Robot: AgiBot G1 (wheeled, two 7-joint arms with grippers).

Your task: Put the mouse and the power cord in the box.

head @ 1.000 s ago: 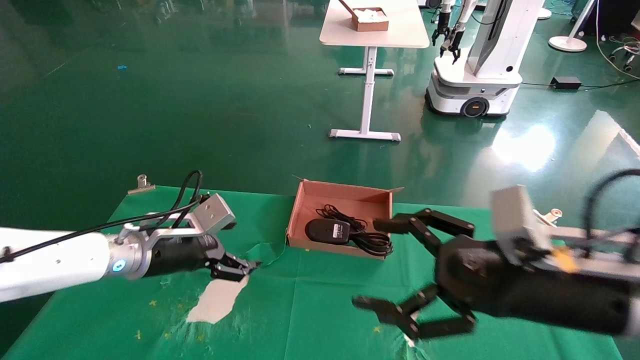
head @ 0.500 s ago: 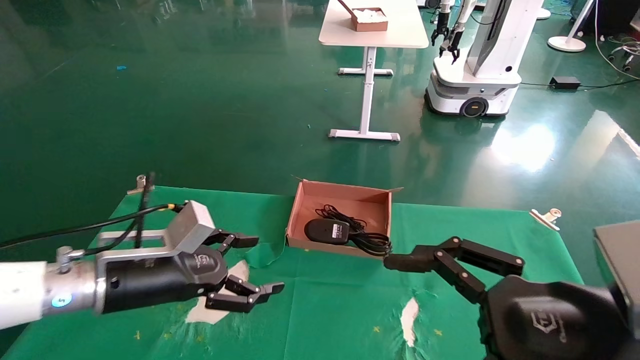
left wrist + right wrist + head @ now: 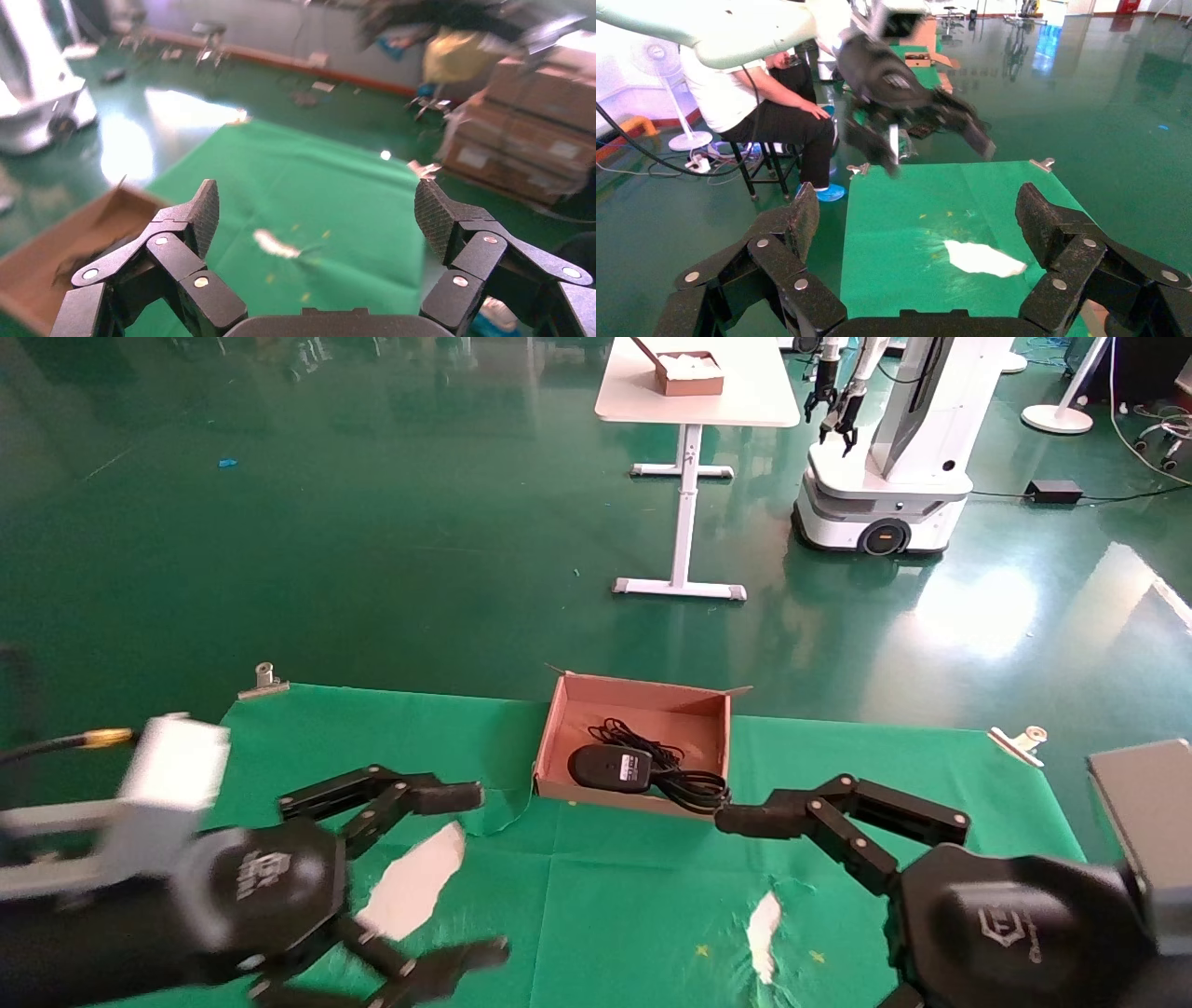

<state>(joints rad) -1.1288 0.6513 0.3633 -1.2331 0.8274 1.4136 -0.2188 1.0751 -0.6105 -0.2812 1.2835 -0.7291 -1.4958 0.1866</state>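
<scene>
Cardboard box (image 3: 637, 699) holds glossy oval mouse (image 3: 609, 768), coiled cord (image 3: 691, 788).

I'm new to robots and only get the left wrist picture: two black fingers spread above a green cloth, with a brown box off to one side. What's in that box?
Observer: The head view shows the mouse lying in the box, white label up, with the power cord coiled against it.
Operator: So where's the other arm?
Observer: The right tool hangs open and empty over the cloth, just on the near side of the box's right corner.
Operator: Is anyone nearby?
Observer: Yes. The right wrist view shows a seated person beyond the table's end, behind the open left tool.
</scene>
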